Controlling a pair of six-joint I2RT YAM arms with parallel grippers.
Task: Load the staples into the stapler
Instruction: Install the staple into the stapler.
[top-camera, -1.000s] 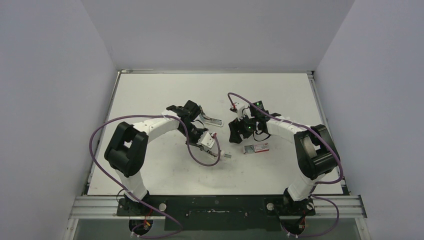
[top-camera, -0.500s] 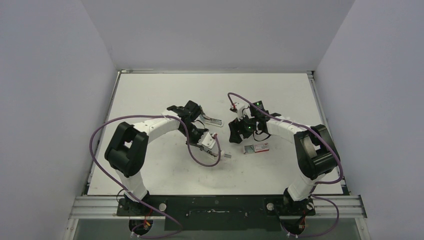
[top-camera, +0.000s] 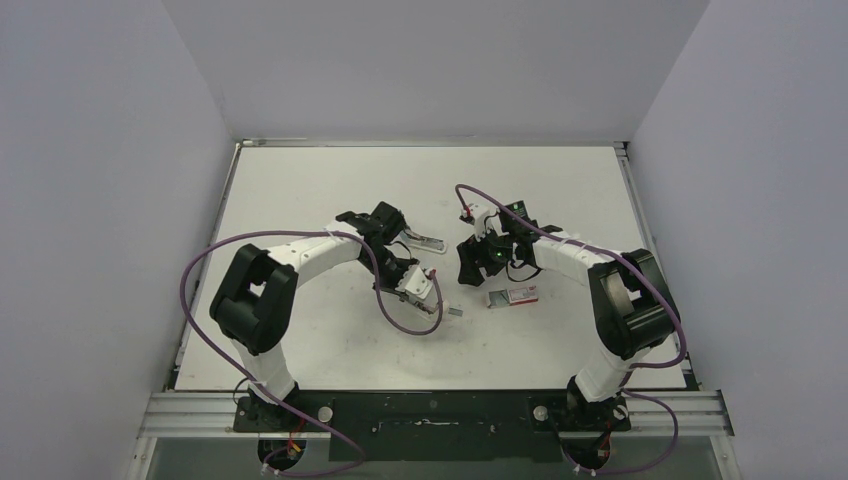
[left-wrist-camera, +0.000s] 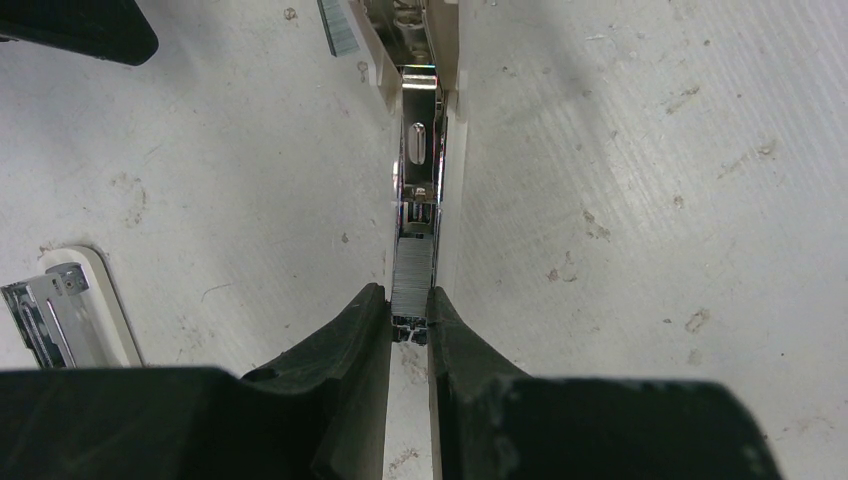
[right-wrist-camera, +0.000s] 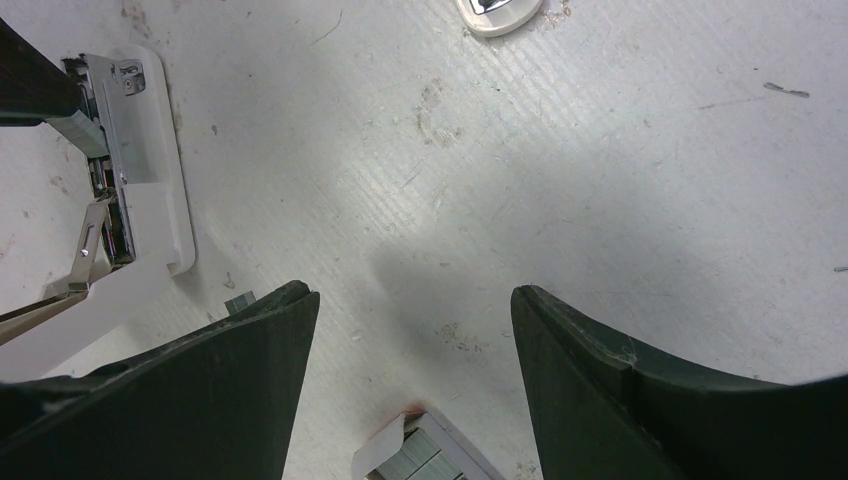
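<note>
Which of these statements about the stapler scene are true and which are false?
1. The left jaws are shut on a strip of staples. True.
2. The right jaws grip the staple box. False: they stand open and empty, and the box lies on the table.
3. The stapler lies open, its channel exposed. True.
4. The staple box rests on top of the stapler. False: it lies on the table, apart from the stapler.

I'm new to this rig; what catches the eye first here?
The left gripper stands out first, at the middle of the table, shut on a strip of staples lying in the channel of the open stapler. To its right, the right gripper hangs open near the red-and-white staple box.
</note>
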